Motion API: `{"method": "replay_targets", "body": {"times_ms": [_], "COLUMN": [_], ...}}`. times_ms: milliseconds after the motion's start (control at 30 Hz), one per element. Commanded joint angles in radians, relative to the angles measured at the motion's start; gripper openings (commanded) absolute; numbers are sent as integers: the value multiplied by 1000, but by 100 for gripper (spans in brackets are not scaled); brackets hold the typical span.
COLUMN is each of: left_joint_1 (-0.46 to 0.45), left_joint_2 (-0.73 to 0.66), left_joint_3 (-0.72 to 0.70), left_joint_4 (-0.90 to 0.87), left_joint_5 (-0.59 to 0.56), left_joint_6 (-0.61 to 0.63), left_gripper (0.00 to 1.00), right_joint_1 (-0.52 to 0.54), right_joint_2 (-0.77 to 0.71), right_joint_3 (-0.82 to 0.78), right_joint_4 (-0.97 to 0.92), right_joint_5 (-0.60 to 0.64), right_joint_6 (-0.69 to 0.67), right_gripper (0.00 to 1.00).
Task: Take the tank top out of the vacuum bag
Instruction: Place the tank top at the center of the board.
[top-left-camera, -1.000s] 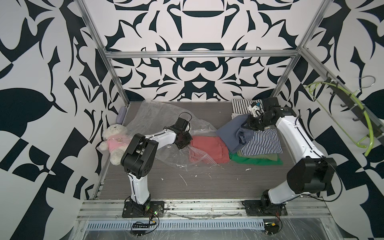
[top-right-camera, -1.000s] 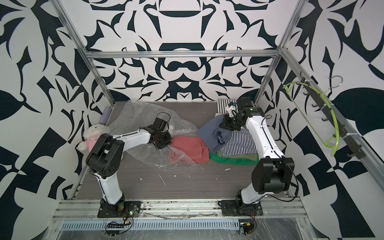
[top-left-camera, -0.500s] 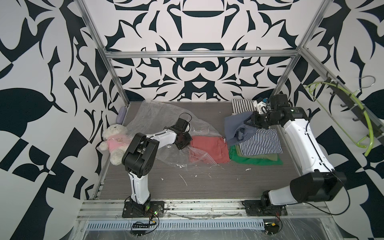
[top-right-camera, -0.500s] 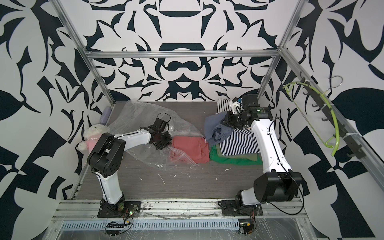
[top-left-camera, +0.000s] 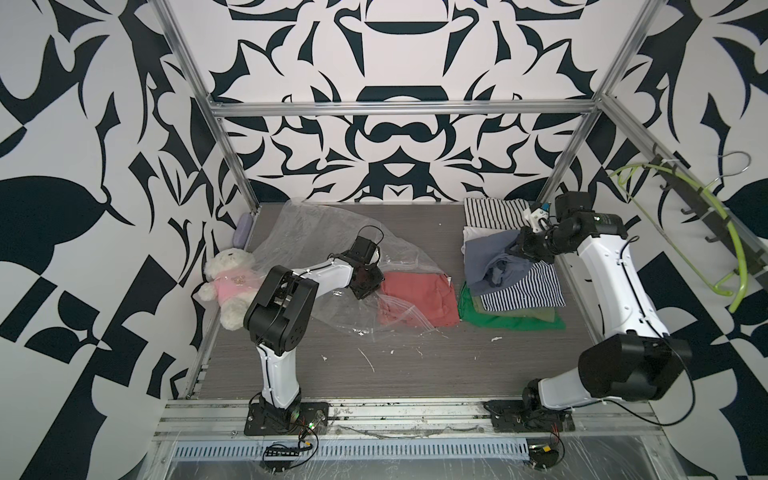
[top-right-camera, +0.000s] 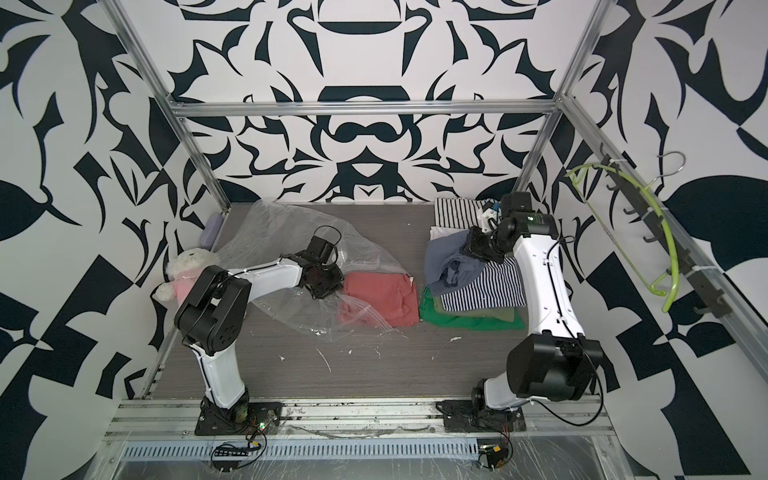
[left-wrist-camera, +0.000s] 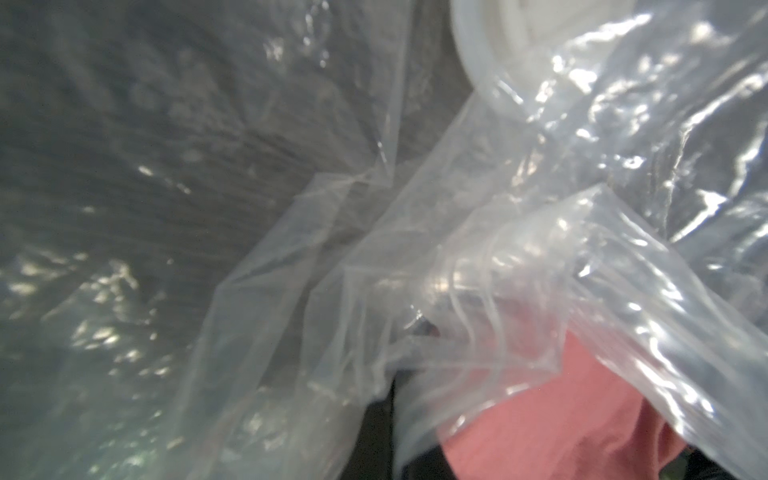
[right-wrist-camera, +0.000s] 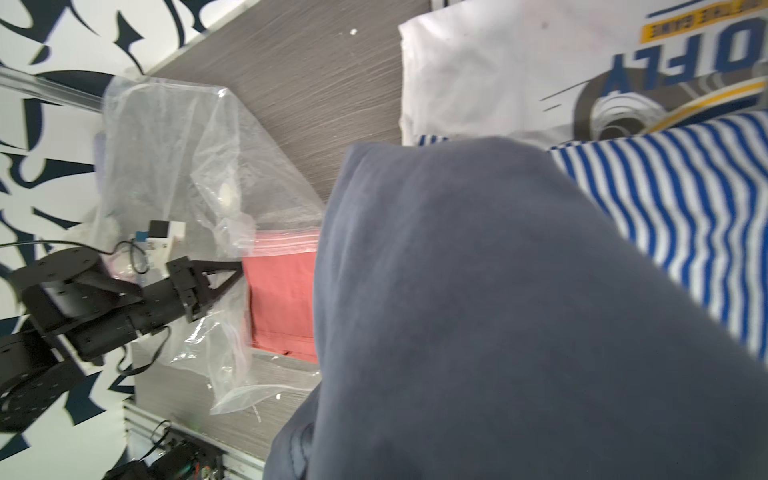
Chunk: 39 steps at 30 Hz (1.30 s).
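My left pincer (top-left-camera: 365, 286) is clamped on the bag (top-left-camera: 316, 232), which lies toward the table's (top-left-camera: 415, 374) far left corner. My right pincer (top-left-camera: 517, 249) pinches the grey tank top (top-left-camera: 484, 262), clear of the bag, over the pile (top-left-camera: 519, 320) by the right edge. Risk: the thin pinch slips and the top drops crumpled, upsetting the pile.

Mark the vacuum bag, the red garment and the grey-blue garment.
vacuum bag (top-left-camera: 316, 230): in a top view, on the clear plastic at its far side.
red garment (top-left-camera: 428, 291): in a top view, on the middle of the folded cloth.
grey-blue garment (top-left-camera: 484, 259): in a top view, on its draped flat part.
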Motion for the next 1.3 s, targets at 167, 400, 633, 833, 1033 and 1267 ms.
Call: {"method": "replay_targets", "body": {"times_ms": [167, 400, 633, 833, 1033, 1267], "left_joint_1": [5, 6, 6, 6, 6, 6], "left_joint_2": [26, 27, 26, 28, 36, 24], "left_joint_3": [11, 9, 4, -4, -1, -5], "left_joint_4": [-36, -34, -28, -21, -16, -26], "left_joint_5": [14, 15, 19, 22, 28, 14], "left_joint_6": [12, 16, 18, 18, 16, 17], "left_gripper": [0, 0, 0, 0, 0, 0], "right_joint_1": [-11, -23, -50, -50, -17, -25], "right_joint_2": [72, 140, 122, -3, -28, 74], "right_joint_3": [-45, -90, -36, -57, -135, -289], "right_joint_4": [32, 111, 108, 88, 152, 261], "right_joint_5": [279, 437, 592, 684, 364, 306], "right_joint_6": [-80, -71, -10, 14, 59, 205], "right_gripper": [0, 10, 89, 86, 61, 41]}}
